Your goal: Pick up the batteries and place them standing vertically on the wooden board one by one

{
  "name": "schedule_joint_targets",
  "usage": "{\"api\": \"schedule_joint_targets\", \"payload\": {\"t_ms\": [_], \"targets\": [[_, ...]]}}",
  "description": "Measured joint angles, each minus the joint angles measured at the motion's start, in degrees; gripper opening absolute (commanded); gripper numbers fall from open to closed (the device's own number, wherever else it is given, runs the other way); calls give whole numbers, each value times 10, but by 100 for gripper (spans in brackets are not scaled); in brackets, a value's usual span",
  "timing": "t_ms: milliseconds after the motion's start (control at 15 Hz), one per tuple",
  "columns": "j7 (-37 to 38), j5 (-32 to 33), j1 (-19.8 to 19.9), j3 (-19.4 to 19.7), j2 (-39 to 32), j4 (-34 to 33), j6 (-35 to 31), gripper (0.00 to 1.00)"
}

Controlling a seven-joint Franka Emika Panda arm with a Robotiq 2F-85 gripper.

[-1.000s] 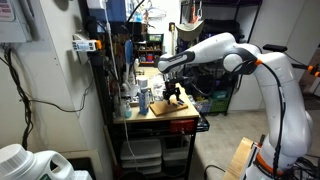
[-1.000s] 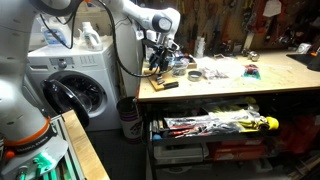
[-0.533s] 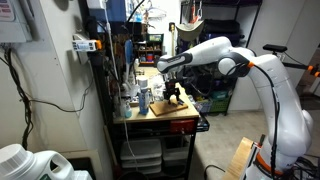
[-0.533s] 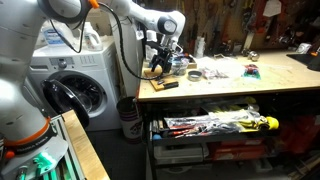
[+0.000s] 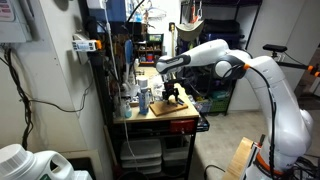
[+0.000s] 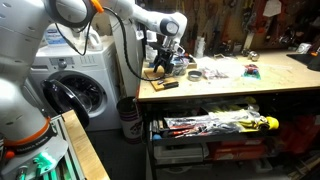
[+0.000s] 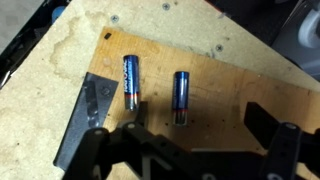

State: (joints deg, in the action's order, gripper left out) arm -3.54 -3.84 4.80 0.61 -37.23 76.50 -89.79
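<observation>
The fingers (image 7: 270, 125) are spread wide apart, holding nothing, above the board (image 7: 225, 60) on the table (image 6: 240, 88). 2 blue batteries (image 7: 131, 80) sit on the board just ahead of the fingers, side by side, not touching; upright or lying, I cannot tell.

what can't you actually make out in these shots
- Two batteries on the wooden board: the wrist view's angle doesn't settle whether they stand or lie.
- The same batteries in both exterior views: too small to find under the gripper.
- Gripper fingers: dark and blurred in the wrist view, with their lower parts cut off by the bottom edge.
- Dark flat piece at the board's edge: blurred and unidentifiable.
</observation>
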Motion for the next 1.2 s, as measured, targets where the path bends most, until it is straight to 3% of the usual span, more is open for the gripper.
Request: {"api": "schedule_joint_targets", "payload": {"t_ms": [267, 667, 733, 800, 933, 1000, 1133, 1200], "targets": [[0, 0, 0, 0, -8, -8, 0, 60], [0, 0, 0, -1, -12, -17, 2, 30], [0, 1, 0, -1, -12, -18, 2, 31], [0, 1, 0, -1, -13, -18, 2, 24], [0, 1, 0, -1, -13, -19, 3, 25], [0, 1, 0, -1, -13, -19, 3, 17], [0, 1, 0, -1, -14, -21, 4, 13], [0, 1, 0, -1, -14, -21, 4, 4]]}}
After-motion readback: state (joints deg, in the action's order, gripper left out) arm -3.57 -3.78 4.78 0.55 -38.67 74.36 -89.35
